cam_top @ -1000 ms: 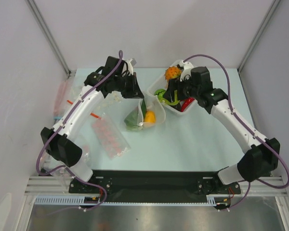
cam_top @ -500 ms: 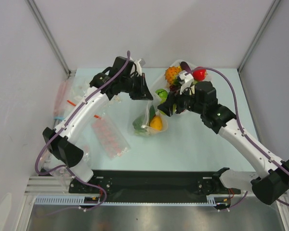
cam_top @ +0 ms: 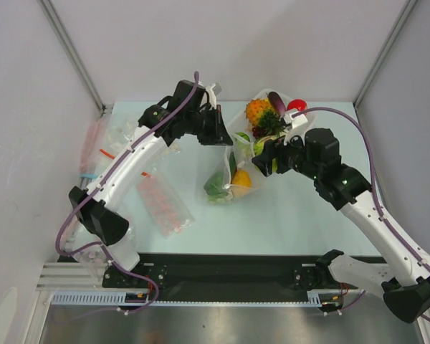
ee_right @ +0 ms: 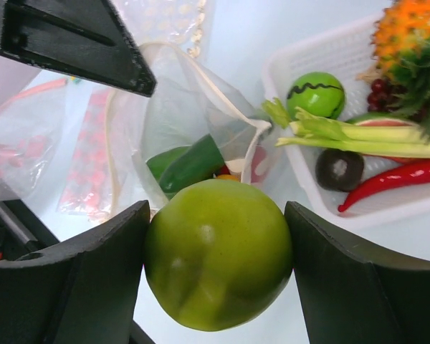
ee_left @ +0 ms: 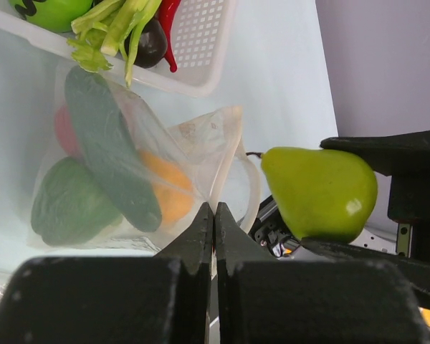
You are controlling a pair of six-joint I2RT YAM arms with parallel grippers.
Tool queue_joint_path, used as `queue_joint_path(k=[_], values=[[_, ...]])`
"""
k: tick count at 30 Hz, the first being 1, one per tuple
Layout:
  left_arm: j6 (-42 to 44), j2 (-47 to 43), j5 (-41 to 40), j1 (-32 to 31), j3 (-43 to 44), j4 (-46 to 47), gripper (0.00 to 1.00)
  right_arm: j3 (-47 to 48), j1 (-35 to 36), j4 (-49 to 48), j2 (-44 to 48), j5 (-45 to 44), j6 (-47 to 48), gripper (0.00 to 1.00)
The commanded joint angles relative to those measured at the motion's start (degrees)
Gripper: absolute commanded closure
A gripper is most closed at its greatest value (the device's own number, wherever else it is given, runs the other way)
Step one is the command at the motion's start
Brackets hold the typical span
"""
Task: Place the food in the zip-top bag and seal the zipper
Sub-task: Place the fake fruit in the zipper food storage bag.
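The left tool [ee_left: 213, 209] is pinched fully closed on the rim of the clear bag [ee_left: 193, 140], lifting that edge off the desk [cam_top: 287, 215] so the mouth gapes toward the right arm. The right tool [cam_top: 266, 162] has its jaws spread wide around a green pear [ee_right: 218, 261], held just in front of that mouth and above it. A cucumber, an orange piece and other green and red pieces already lie inside. The opening looks barely wider than the pear, so the fruit could catch the limp near lip, fold it shut, or drag the film out of the left pinch. A release too early would probably send the glossy pear rolling across the desk. The zipper [ee_right: 222, 87] is unsealed. The white tray [ee_left: 201, 43] sits just beside the bag, its celery [ee_right: 344, 132] pointing toward the mouth and crowding the approach. A packet with pink-red blobs [cam_top: 165, 204] lies well clear to the left.
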State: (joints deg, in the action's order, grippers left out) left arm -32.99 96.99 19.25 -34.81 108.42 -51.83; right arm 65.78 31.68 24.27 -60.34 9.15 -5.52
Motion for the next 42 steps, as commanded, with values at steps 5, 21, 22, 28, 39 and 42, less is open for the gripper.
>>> queue_joint_path(k=[5, 21, 22, 28, 39, 42], values=[[-0.8, 0.4, -0.6, -1.1, 3.0, 1.6, 0.99, 2.0, -2.6, 2.4, 4.6, -1.6, 0.7, 0.42], [-1.3, -2.2, -2.7, -1.8, 1.7, 1.3, 1.0, 4.0, -2.6, -2.6, 2.9, 9.0, -2.7, 0.46], [-1.5, -2.5, -2.6, -1.8, 1.4, 1.5, 1.0, 3.7, -2.3, -3.0, 2.7, 9.7, -2.7, 0.47], [-3.1, -4.7, -2.5, -2.5, -1.3, 3.2, 1.0, 0.9, -2.1, -6.4, 0.7, 11.2, -3.1, 0.47], [-5.5, -6.3, -1.6, -3.7, -0.1, 3.8, 1.0, -5.6, -2.2, -16.3, -3.8, 15.5, -8.1, 0.46], [-5.9, -6.4, -1.5, -3.7, 0.7, 3.8, 0.99, -8.3, -1.7, -18.7, -3.6, 16.1, -11.3, 0.34]])
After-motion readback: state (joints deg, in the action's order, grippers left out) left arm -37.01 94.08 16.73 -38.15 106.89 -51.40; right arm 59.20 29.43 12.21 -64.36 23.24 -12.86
